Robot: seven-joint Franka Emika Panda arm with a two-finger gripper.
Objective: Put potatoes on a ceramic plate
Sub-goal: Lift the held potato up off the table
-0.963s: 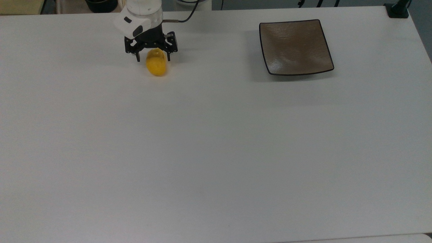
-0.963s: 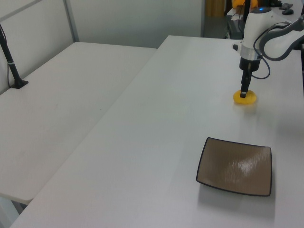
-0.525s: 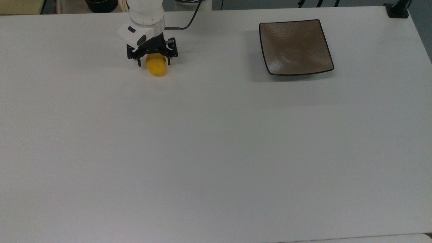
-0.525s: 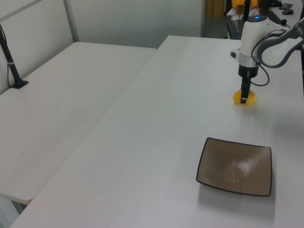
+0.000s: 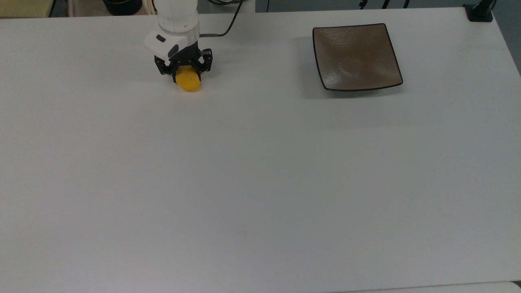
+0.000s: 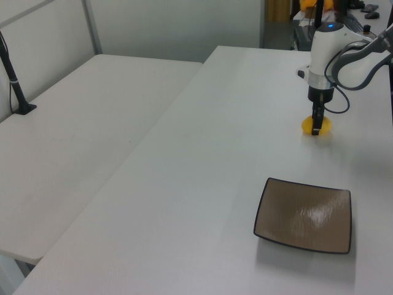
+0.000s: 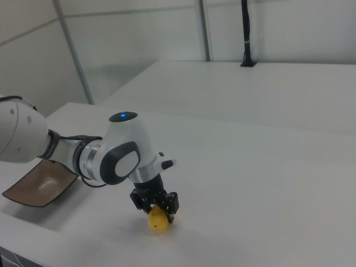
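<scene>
The yellow potato [image 5: 188, 83] lies on the white table [image 5: 260, 171] at the top view's upper left. My gripper [image 5: 187, 75] is lowered straight over it, its black body covering the potato's far half. The left view has the gripper [image 6: 316, 129] standing upright on the potato [image 6: 324, 125], down at table height. In the right view the potato [image 7: 157, 221] peeks out below the gripper [image 7: 158, 210]. The square brown-grey ceramic plate [image 5: 356, 57] sits with nothing on it at the top view's upper right, well apart from the potato.
A black post base [image 5: 479, 12] stands at the table's far right corner in the top view. A second white table [image 6: 73, 141] adjoins at the left view's left. The arm's cable [image 5: 228, 24] trails behind the wrist.
The gripper has come down over the potato, from hovering above it to table height. The potato and the plate have not moved.
</scene>
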